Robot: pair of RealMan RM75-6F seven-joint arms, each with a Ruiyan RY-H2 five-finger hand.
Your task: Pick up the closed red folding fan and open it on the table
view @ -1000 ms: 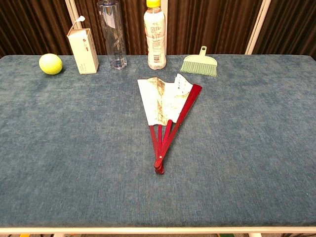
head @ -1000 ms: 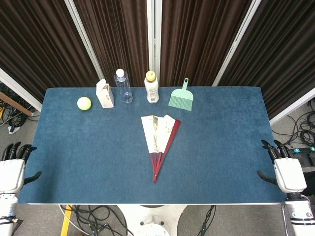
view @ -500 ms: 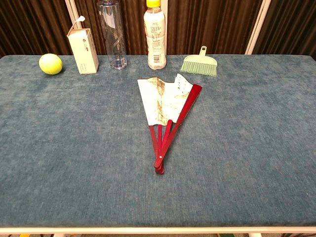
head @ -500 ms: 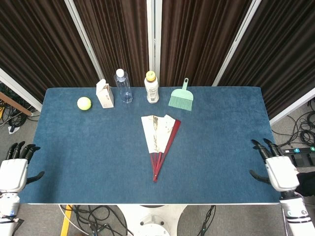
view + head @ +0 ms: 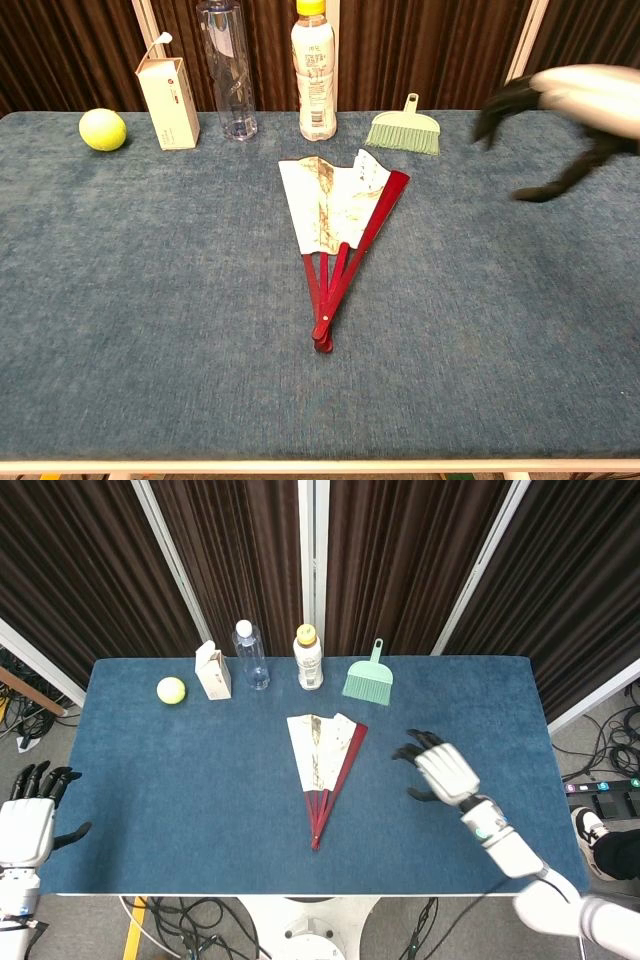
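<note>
The red folding fan (image 5: 327, 765) (image 5: 340, 235) lies partly spread on the blue table, its white leaf toward the back and its red pivot toward the front. My right hand (image 5: 440, 767) (image 5: 560, 110) hovers over the table to the right of the fan, fingers spread, holding nothing and apart from the fan. My left hand (image 5: 28, 818) stays off the table's front left corner, fingers apart and empty; the chest view does not show it.
Along the back stand a yellow-green ball (image 5: 171, 690), a small carton (image 5: 213, 670), a clear bottle (image 5: 250, 656), a white bottle with a yellow cap (image 5: 308, 658) and a green hand brush (image 5: 369, 677). The blue table (image 5: 160, 780) ends close in front.
My right hand has swung from beyond the table's right edge inward over the table toward the fan. The fan and the left hand have stayed put.
</note>
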